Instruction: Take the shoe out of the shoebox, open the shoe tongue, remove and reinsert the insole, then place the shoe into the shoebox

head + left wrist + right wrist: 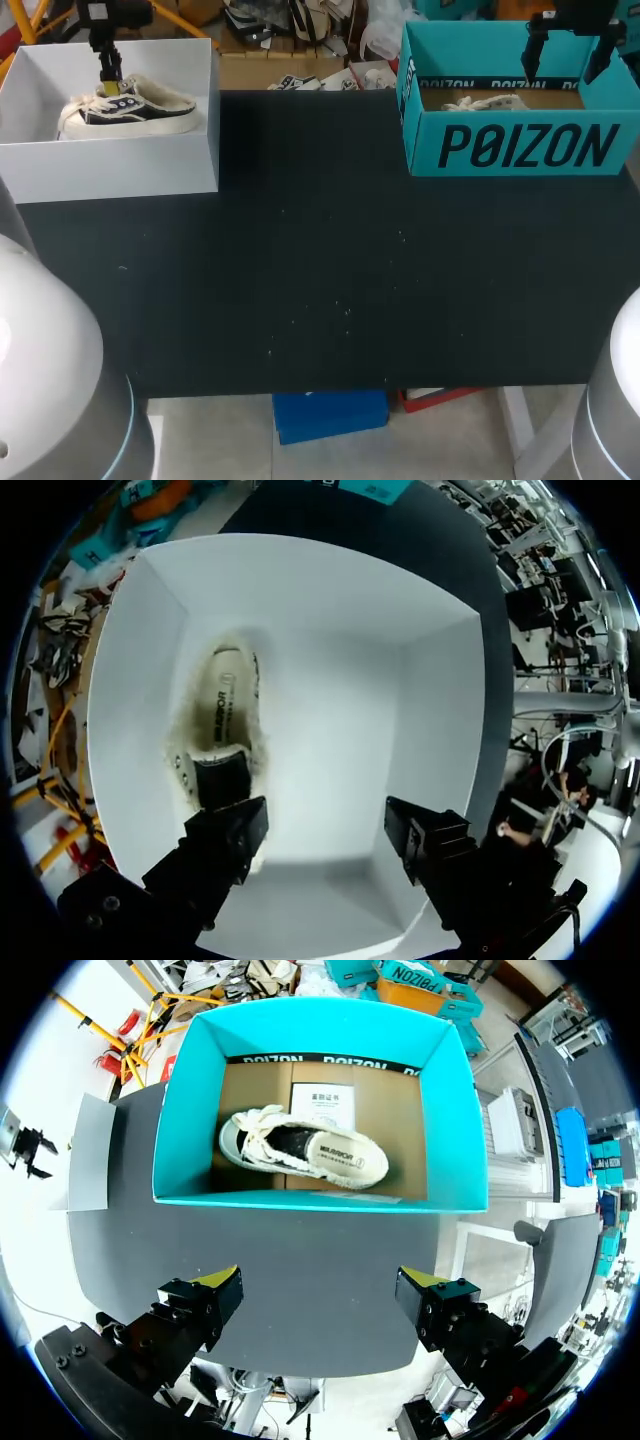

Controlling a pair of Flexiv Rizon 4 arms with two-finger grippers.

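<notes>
The left fingers [225, 845] are standing wide apart, gripping nothing, hanging over the white box [440, 730], one just above an end of the dark shoe [225, 720] lying inside. The right fingers [205, 1305], spread even wider and empty, are hovering well apart from the white box, near the teal box [190, 1110] holding a pale shoe [305, 1150].

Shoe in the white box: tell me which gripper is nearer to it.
Left. The left gripper hangs right over the shoe in the white box; the right gripper is far off, in front of the teal box.

A black matte table [320, 300] lies under even light, dotted with pale flecks [347, 312] that may be dust.
</notes>
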